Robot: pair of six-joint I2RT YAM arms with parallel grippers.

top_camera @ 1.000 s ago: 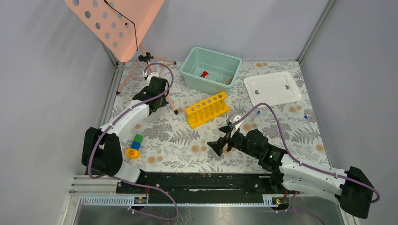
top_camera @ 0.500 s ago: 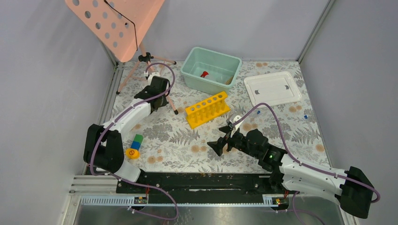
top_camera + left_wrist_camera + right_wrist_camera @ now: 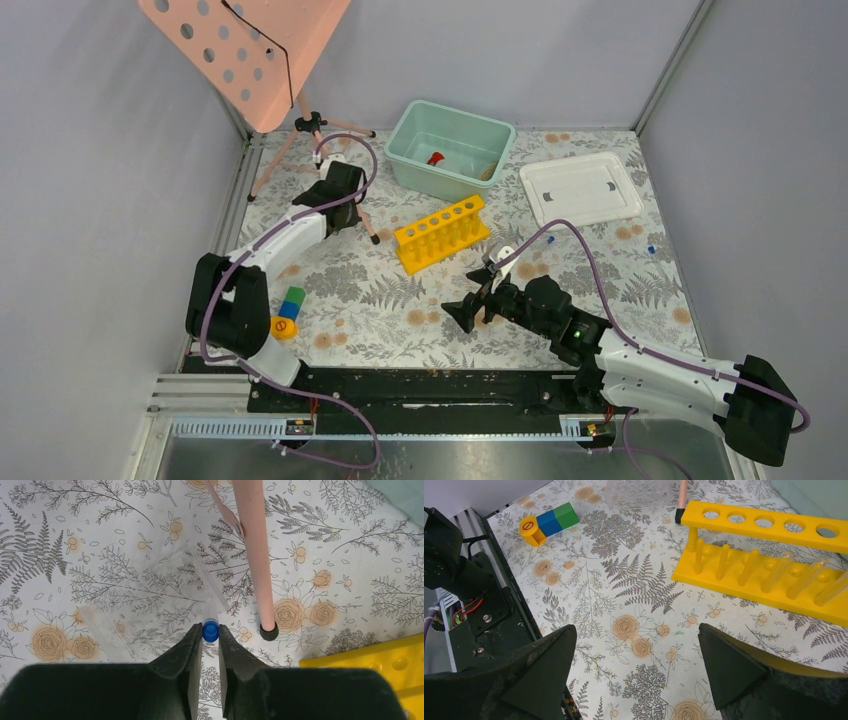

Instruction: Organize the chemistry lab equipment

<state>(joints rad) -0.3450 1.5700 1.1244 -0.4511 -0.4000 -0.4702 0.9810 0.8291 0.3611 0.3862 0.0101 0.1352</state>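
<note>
My left gripper (image 3: 210, 636) is shut on a tiny clear tube by its blue cap (image 3: 210, 628), just above the floral table near the tripod's foot; in the top view this gripper (image 3: 338, 197) hangs left of the yellow test-tube rack (image 3: 443, 232). My right gripper (image 3: 468, 308) stands wide open and empty in front of the rack (image 3: 764, 555), which holds clear tubes (image 3: 778, 571). Two more blue-capped tubes (image 3: 651, 248) (image 3: 551, 240) lie on the right. The bottle's red cap (image 3: 436, 158) shows inside the teal bin (image 3: 411, 124).
A pink tripod leg (image 3: 257, 555) with a black foot stands right of my left fingers. A clear plastic tray (image 3: 150, 600) lies flat under them. A white lid (image 3: 581, 188) sits at the far right. The block stack (image 3: 288, 310) is near the left base.
My left arm has shifted slightly right, still gripping the tube. The right arm has not moved.
</note>
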